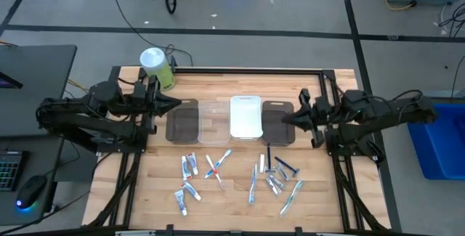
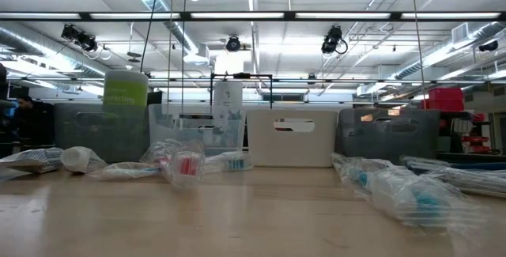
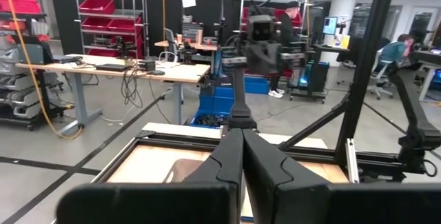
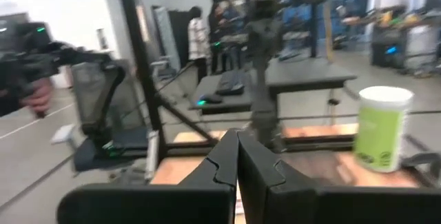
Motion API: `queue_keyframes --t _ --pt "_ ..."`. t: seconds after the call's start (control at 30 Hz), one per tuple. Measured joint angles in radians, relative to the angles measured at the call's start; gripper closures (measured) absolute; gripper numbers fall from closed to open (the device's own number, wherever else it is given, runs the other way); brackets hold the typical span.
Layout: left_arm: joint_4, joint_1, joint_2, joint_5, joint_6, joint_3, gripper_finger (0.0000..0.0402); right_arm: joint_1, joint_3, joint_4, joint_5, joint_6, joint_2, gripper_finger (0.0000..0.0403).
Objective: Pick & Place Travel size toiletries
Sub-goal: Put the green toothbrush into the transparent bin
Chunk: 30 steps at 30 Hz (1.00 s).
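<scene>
Wooden tabletop [image 1: 152, 185]: toiletries [image 1: 240, 174] scattered lower centre, none in the four trays [image 1: 230, 120] lined up mid-frame as drop targets. Left hand [image 1: 176, 104] and right hand [image 1: 285, 119] pinched closed, empty, left parked, right moving at row ends. Nothing picked yet.

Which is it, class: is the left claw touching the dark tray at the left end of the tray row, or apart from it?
Apart from it. In the high view the shut left claw overlaps the dark tray's edge from straight above, hiding any height gap; but the low view shows no claw at that tray.
</scene>
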Motion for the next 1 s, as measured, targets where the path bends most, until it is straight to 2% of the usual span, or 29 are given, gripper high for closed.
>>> queue_keyframes --t 0.23,0.4,0.53,0.73,1.0 --pt "0.001 0.0 0.0 -0.022 0.1 0.0 0.0393 0.148 0.001 -0.127 0.0 0.002 0.072 0.0396" --pt "0.002 0.0 0.0 -0.022 0.109 0.0 0.0384 0.247 0.001 -0.254 -0.001 0.023 0.107 0.0396" --pt "0.002 0.0 0.0 -0.026 0.109 0.0 0.0394 0.304 0.001 -0.318 -0.036 0.047 0.122 0.0396" --pt "0.002 0.0 0.001 -0.034 0.109 0.0 0.0389 0.356 0.001 -0.409 -0.104 0.043 0.132 0.0395" --pt "0.004 0.0 0.021 -0.047 0.108 -0.001 0.0392 0.368 0.001 -0.531 -0.122 0.052 0.134 0.0389"
